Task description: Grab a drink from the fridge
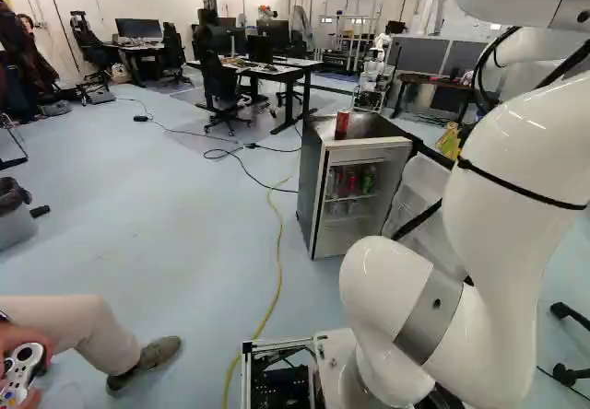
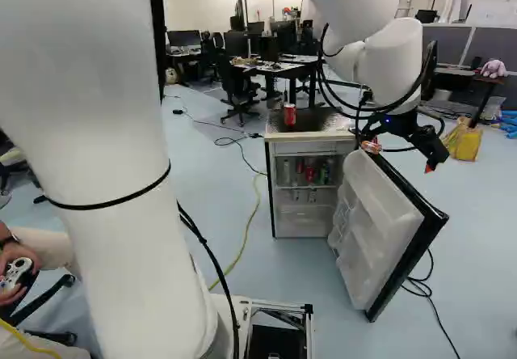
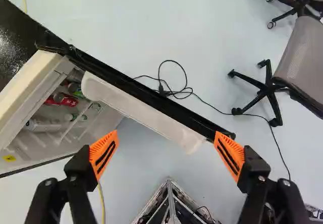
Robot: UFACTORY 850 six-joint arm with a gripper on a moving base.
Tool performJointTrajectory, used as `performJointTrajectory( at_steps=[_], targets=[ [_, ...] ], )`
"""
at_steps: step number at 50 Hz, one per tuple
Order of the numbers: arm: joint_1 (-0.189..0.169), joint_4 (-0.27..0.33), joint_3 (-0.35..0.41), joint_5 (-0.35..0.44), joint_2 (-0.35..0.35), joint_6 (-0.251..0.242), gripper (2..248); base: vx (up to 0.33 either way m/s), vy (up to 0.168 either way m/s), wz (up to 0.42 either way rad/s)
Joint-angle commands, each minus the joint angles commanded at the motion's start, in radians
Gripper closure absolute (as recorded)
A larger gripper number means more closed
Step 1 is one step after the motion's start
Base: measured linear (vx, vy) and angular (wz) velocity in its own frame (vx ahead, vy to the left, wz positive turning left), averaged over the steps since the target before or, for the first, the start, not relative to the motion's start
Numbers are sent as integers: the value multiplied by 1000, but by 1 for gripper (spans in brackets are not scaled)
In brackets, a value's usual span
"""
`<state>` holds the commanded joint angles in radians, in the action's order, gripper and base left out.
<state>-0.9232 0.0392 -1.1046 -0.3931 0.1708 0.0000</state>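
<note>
At the foot of both base views, the arm (image 1: 516,179) rises from its lowest joint (image 1: 373,381), beside a metal frame (image 1: 277,343) on the base. Arm bends up high, reaches forward, then comes down at the wrist on the right side of the fridge. Gripper (image 2: 400,155) hangs by the upper edge of the open fridge door (image 2: 376,230), pointing down toward the floor.

Wrist view: gripper (image 3: 165,142) has its two fingers wide apart, orange pads (image 3: 103,154) facing each other, nothing between them, nothing held. Door lies ahead of the fingers, its free end close to one fingertip; can't tell if they touch.

Door swung wide, white shelves on its inner side. Fridge (image 1: 313,174) stands ahead of the base. Drinks inside, on the shelves: red can (image 1: 351,183), green can (image 1: 368,181), other pale containers (image 3: 44,125). One more red can, the top can (image 2: 289,115), upright on the fridge's dark top.

Yellow cable (image 1: 279,243) runs along the floor on the fridge's left. Looped black cable (image 3: 174,94) on the floor past the door. Yellow bag (image 2: 464,141) farther off, right of the fridge. Well behind: desk (image 1: 297,63), black chair (image 1: 219,82), another robot (image 1: 371,75).
</note>
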Motion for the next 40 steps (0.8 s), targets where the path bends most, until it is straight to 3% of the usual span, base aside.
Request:
performJointTrajectory(
  at_steps=[40],
  targets=[
    [-73,-57,-179,-94,153,0,3,0,0,0]
  ],
)
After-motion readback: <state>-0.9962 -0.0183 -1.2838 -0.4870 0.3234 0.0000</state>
